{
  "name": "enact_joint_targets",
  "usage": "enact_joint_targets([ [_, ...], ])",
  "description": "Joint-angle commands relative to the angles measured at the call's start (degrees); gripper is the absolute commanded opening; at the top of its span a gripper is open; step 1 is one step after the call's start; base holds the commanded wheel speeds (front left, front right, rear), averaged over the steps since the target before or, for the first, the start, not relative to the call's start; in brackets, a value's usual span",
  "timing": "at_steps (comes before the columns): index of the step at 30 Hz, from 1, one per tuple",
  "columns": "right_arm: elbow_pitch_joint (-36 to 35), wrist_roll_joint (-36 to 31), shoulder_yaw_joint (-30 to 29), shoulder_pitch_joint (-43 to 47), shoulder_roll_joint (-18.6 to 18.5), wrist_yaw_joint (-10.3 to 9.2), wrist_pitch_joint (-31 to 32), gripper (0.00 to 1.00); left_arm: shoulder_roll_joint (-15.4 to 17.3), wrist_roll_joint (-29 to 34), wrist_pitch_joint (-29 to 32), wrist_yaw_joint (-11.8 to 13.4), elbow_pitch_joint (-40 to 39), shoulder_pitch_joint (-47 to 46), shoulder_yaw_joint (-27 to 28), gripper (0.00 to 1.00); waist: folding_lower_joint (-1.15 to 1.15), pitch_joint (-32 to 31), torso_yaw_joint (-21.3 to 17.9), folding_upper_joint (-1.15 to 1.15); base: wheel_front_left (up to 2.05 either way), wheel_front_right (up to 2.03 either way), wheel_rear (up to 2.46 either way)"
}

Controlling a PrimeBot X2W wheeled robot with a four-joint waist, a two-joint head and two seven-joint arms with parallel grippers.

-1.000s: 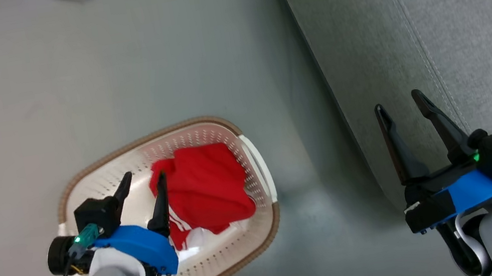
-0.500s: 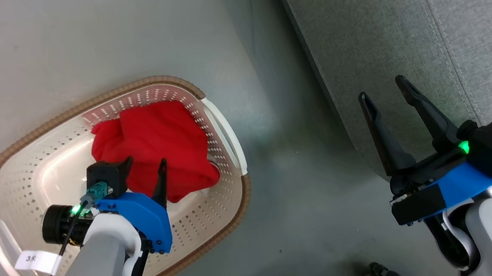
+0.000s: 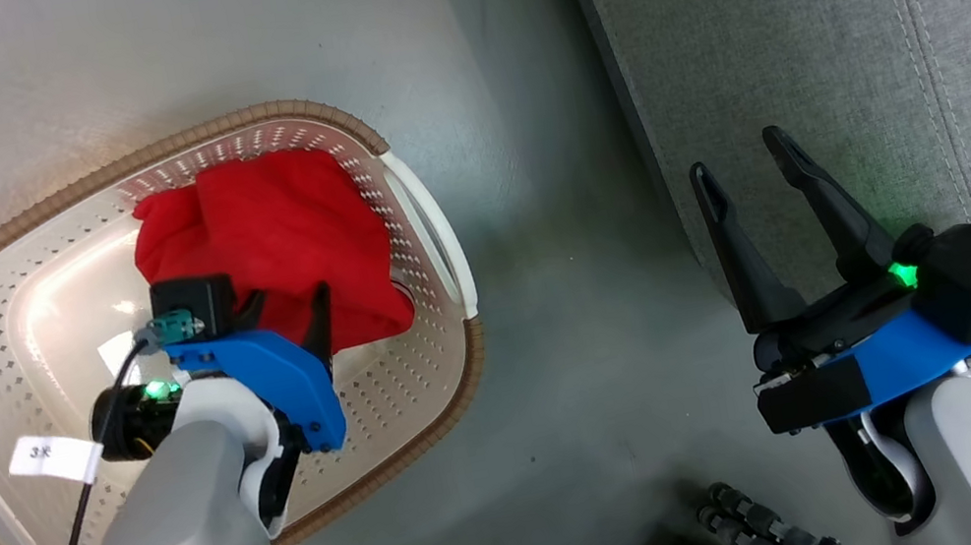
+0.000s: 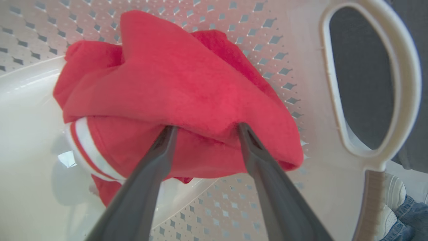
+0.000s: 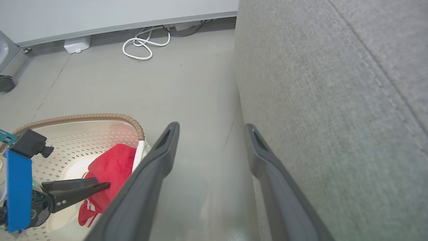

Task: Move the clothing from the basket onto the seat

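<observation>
the basket (image 3: 127,166) stands on the smooth grey floor (image 3: 11,76), just off the seat's front edge. it is an oval of glossy cream plastic, its walls punched with small diamond holes, a ribbed brown woven-look band round the rim and a loop handle at each end. in my head view its long axis runs slantwise, from lower left up toward the seat (image 3: 798,7).

the clothing (image 3: 276,219) lies in the basket's end nearest the seat, against the perforated wall by that handle. it is a soft, fleecy red bundle, folded over itself. its length runs along that end wall, and the white-striped trim end faces the basket's bare middle.

my left pincer (image 3: 289,302) reaches down into the basket. its two long dark fingers stand well apart, their tips pressed into the underside of the top red fold, gripping nothing.

my right pincer (image 3: 736,153) hangs over the seat's front edge, fingers spread wide and empty, pointing along the coarse grey weave. a stitched seam runs across the seat's rounded cushion.
</observation>
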Motion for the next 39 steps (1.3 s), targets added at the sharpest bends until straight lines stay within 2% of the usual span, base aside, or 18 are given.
enact_joint_targets([
  [1,-0.2,0.2,0.2,-0.8,0.0,0.03,-0.4,1.0,0.1,-1.0,0.5,-0.1,0.2,-1.8,0.2,1.0,-0.01,0.6,-0.3,0.0,0.0,0.0,0.0],
  [12,-0.6,0.7,0.6,-0.5,0.0,0.02,-1.1,1.0,-0.1,-4.3,2.5,-0.1,4.8,-5.7,0.7,1.0,-0.01,2.3,-1.5,0.0,0.0,0.0,0.0],
  [13,-0.6,0.7,0.5,-0.3,0.0,0.02,-1.1,1.0,-0.4,-4.4,2.4,-0.1,5.2,-6.0,0.6,0.47,-0.01,2.4,-1.5,0.0,0.0,0.0,0.0],
  [14,-0.6,0.7,0.4,-0.2,0.0,0.02,-1.2,1.0,-0.5,-4.1,2.3,-0.1,5.4,-6.2,0.2,0.08,-0.01,2.4,-1.5,0.0,0.0,0.0,0.0],
  [15,-0.7,0.6,0.4,-0.1,0.0,0.02,-1.1,1.0,-0.6,-3.8,2.5,-0.1,5.7,-6.3,-0.2,0.0,-0.01,2.4,-1.5,0.0,0.0,0.0,0.0],
  [30,0.2,0.1,1.3,-1.6,0.0,0.02,-1.6,1.0,-0.5,-4.7,0.7,-0.1,6.2,-6.7,-3.0,0.0,-0.01,1.1,-0.9,0.0,0.0,0.0,0.0],
  [39,2.6,-0.6,1.8,-2.0,0.0,0.03,-1.5,1.0,-0.5,-6.3,0.1,-0.1,4.9,-4.1,-5.3,0.0,-0.01,-5.1,0.8,0.0,0.0,0.0,0.0],
])
